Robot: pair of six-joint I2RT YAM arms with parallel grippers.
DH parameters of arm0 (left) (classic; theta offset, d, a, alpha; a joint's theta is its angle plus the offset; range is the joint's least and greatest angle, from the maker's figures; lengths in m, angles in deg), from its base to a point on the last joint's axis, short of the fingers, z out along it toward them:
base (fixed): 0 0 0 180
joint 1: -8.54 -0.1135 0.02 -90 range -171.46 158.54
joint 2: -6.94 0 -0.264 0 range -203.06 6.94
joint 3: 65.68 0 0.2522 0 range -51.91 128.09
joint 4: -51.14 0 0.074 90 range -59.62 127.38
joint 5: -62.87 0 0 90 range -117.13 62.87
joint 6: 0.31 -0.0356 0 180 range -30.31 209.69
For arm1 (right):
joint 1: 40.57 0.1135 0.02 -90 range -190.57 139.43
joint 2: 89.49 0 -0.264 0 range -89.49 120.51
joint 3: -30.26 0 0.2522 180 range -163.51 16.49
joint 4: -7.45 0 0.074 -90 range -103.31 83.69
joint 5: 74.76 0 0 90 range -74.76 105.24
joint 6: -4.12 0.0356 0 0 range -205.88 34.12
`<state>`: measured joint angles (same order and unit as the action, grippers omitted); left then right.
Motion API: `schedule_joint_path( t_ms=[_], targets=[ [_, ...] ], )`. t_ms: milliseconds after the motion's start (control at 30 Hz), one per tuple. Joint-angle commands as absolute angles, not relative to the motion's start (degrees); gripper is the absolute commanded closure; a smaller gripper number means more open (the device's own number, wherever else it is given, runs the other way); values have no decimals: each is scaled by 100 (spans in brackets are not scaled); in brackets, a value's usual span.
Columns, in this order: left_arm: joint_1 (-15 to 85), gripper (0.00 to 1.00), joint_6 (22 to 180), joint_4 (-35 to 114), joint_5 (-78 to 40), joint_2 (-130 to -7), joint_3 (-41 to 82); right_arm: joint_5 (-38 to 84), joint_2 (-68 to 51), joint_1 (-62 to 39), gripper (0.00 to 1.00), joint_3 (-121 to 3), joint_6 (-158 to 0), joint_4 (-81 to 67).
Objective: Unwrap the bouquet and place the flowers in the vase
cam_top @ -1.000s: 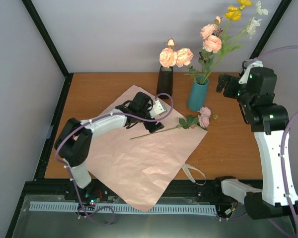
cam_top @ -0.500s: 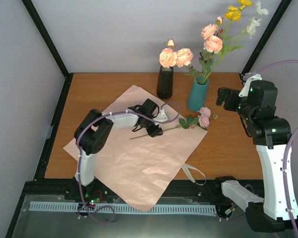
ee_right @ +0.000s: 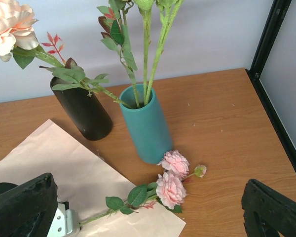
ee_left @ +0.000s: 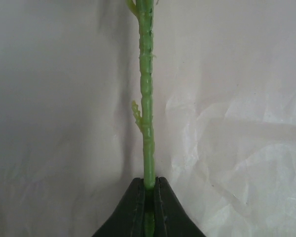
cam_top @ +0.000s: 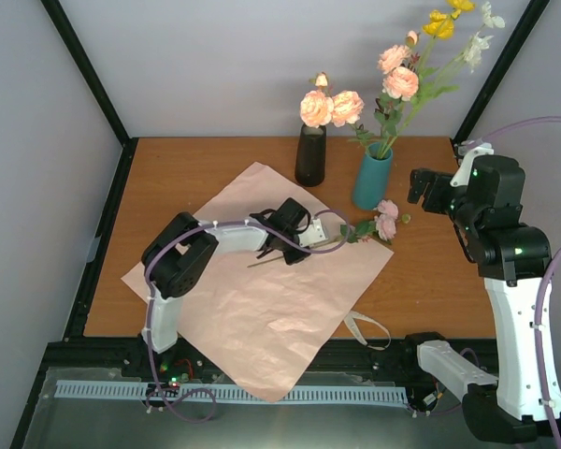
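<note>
The pink paper sheet (cam_top: 271,281) lies spread open on the table. One flower lies across its right corner, its pink heads (cam_top: 385,221) on the wood beside the teal vase (cam_top: 371,180). My left gripper (cam_top: 285,251) is shut on this flower's green stem (ee_left: 147,108), which runs straight up from the closed jaws in the left wrist view. The teal vase holds several flowers (cam_top: 399,82). My right gripper (cam_top: 428,187) hangs open and empty in the air to the right of that vase, and from it I see the lying flower's heads (ee_right: 171,177) below the teal vase (ee_right: 146,126).
A black vase (cam_top: 309,154) with peach roses stands left of the teal one, close behind the paper. A beige ribbon (cam_top: 366,327) lies at the table's near edge. Black frame posts stand at the back corners.
My left gripper came down onto the stem and went from open to shut on it. The stem's free end shifted slightly. The right arm barely moved.
</note>
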<state>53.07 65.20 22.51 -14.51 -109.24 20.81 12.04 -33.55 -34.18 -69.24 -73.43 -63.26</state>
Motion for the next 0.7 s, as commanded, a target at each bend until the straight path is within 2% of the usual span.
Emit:
schedule_joint_path(
  t_ms=[0, 367, 667],
  targets=[
    [5359, 100, 6506, 2466, -1645, -10418, 1892, 1257, -3490, -3442, 0, -6968, -7405, -6331],
    [5414, 100, 6491, 2166, -1207, -9363, 1740, 1243, -3968, -3442, 0, -6698, -7341, -6229],
    [5616, 100, 6663, 1614, -1208, -8518, 1759, 1698, -4430, -3442, 0, -6675, -7320, -6178]
  ],
)
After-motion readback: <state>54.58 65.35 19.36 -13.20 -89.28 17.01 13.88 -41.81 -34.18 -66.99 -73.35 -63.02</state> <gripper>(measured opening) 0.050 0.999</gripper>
